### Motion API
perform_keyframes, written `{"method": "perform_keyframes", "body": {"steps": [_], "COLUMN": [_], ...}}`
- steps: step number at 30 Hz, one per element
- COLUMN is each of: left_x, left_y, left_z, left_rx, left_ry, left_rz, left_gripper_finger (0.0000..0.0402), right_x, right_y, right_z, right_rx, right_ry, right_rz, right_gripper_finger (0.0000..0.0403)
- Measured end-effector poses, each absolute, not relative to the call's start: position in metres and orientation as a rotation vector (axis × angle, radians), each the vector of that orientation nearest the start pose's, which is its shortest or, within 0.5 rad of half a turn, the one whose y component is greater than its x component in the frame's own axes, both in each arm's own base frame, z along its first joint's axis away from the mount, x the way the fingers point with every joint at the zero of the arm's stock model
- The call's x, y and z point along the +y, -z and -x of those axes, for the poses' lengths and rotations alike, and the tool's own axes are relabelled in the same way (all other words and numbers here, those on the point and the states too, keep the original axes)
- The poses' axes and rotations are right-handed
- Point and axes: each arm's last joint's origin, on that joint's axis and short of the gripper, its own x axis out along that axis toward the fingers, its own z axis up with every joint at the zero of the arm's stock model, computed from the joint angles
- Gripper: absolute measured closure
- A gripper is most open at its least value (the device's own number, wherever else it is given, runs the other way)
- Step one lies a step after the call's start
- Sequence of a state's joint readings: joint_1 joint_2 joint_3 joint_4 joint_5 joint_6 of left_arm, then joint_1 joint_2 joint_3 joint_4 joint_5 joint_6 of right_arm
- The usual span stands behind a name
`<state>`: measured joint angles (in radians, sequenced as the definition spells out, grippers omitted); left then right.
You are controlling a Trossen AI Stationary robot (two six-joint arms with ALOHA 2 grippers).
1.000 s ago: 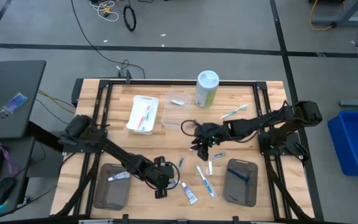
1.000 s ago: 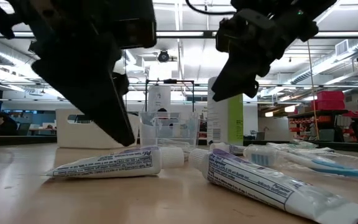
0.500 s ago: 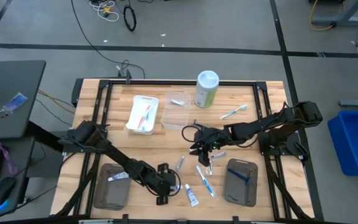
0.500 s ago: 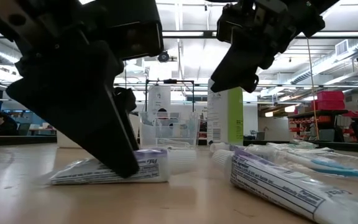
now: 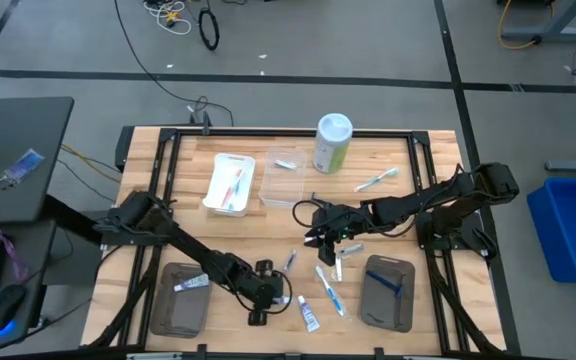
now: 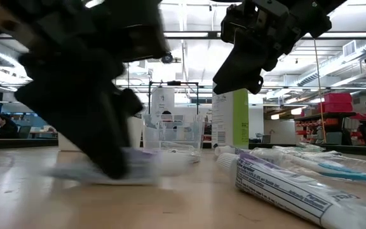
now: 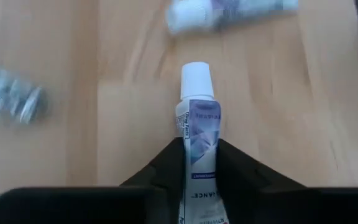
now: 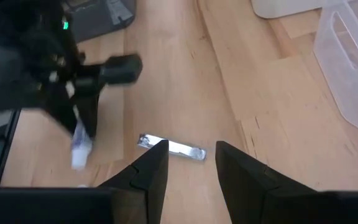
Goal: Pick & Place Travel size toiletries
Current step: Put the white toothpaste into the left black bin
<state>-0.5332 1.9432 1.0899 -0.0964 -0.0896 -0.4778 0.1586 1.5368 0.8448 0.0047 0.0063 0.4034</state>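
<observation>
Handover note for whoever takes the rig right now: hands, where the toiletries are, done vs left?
Left hand: front centre of the table, fingers either side of a small white tube.
Right hand: open and empty, hanging over a small silvery tube mid-table.
Done, as far as can be seen: toothbrushes in the white tray, one item in the left grey tray, a blue one in the right grey tray.
Left: loose tubes and a toothbrush at front centre, and another toothbrush near the green-and-white canister.
</observation>
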Motion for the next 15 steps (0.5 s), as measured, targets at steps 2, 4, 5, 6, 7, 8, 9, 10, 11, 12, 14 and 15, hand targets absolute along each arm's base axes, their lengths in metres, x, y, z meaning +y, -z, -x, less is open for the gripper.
{"method": "perform_keyframes", "body": {"steps": [2,4,5,6,7,8,9,10,11,12,14,15], "left_x": [-0.187,-0.183,-0.181,-0.178,-0.175,-0.171,-0.168,-0.165,-0.163,-0.160,-0.155,-0.153], "left_y": [-0.133,-0.147,-0.157,-0.165,-0.174,-0.179,-0.183,-0.189,-0.194,-0.201,-0.214,-0.217], "left_z": [-0.325,-0.318,-0.316,-0.313,-0.309,-0.303,-0.297,-0.292,-0.286,-0.280,-0.268,-0.261], "left_rx": [0.992,1.010,0.997,0.990,0.991,1.008,1.032,1.036,1.047,1.060,1.072,1.094], "left_ry": [0.188,0.173,0.161,0.139,0.108,0.064,0.025,-0.007,-0.038,-0.062,-0.103,-0.134], "left_rz": [0.154,0.154,0.156,0.159,0.154,0.140,0.133,0.135,0.127,0.124,0.129,0.131], "left_gripper_finger": [0.0340,0.0357,0.0363,0.0366,0.0367,0.0367,0.0365,0.0360,0.0355,0.0350,0.0344,0.0344], "right_x": [0.049,0.049,0.049,0.049,0.049,0.049,0.049,0.049,0.049,0.049,0.049,0.049], "right_y": [-0.196,-0.196,-0.196,-0.196,-0.196,-0.196,-0.196,-0.196,-0.196,-0.196,-0.195,-0.195], "right_z": [-0.309,-0.309,-0.309,-0.309,-0.309,-0.309,-0.309,-0.309,-0.309,-0.309,-0.308,-0.308], "right_rx": [0.706,0.706,0.705,0.707,0.707,0.706,0.706,0.706,0.706,0.706,0.710,0.711], "right_ry": [-0.006,-0.006,-0.006,-0.006,-0.006,-0.006,-0.006,-0.006,-0.006,-0.006,-0.005,-0.005], "right_rz": [-0.330,-0.330,-0.330,-0.330,-0.330,-0.330,-0.330,-0.330,-0.330,-0.330,-0.329,-0.331], "right_gripper_finger": [0.0264,0.0264,0.0264,0.0264,0.0264,0.0263,0.0263,0.0263,0.0263,0.0263,0.0263,0.0263]}}
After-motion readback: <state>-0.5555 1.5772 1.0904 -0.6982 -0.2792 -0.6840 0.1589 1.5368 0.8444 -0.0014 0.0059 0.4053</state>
